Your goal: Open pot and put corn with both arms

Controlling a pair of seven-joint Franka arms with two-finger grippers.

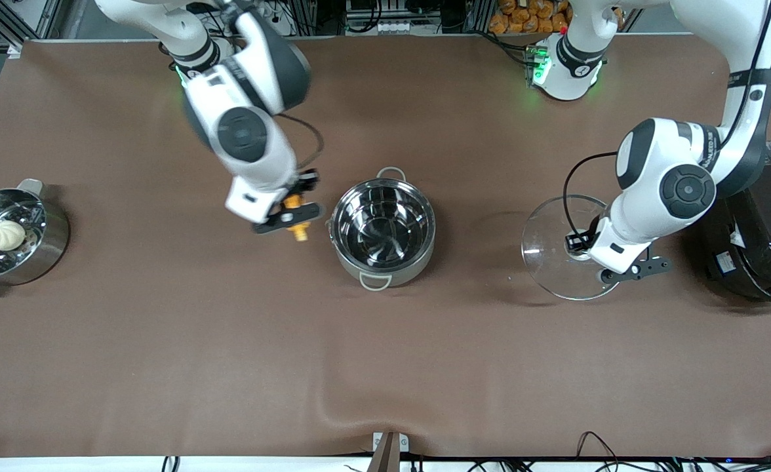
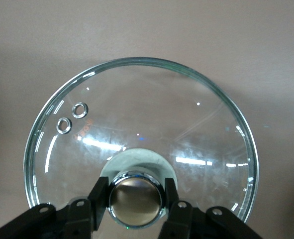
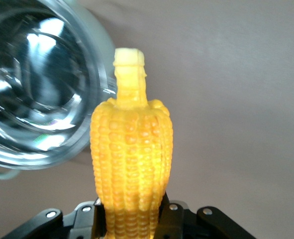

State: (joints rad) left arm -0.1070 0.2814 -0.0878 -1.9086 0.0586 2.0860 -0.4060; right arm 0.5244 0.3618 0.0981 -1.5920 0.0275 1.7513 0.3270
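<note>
The shiny steel pot [image 1: 383,226] stands open and empty at the table's middle. Its clear glass lid [image 1: 559,252] is toward the left arm's end, held well above the table. My left gripper [image 1: 581,248] is shut on the lid's round knob [image 2: 135,199]; the lid [image 2: 142,129] fills the left wrist view. My right gripper [image 1: 292,213] is shut on the yellow corn [image 1: 297,221] and holds it above the table just beside the pot, toward the right arm's end. In the right wrist view the corn [image 3: 131,164] points stub-first past the pot's rim [image 3: 99,84].
A steel steamer pan [image 1: 6,237] with a white bun [image 1: 5,234] stands at the right arm's end of the table. A big black rice cooker [image 1: 762,229] stands at the left arm's end, close to the left arm's elbow. Brown cloth covers the table.
</note>
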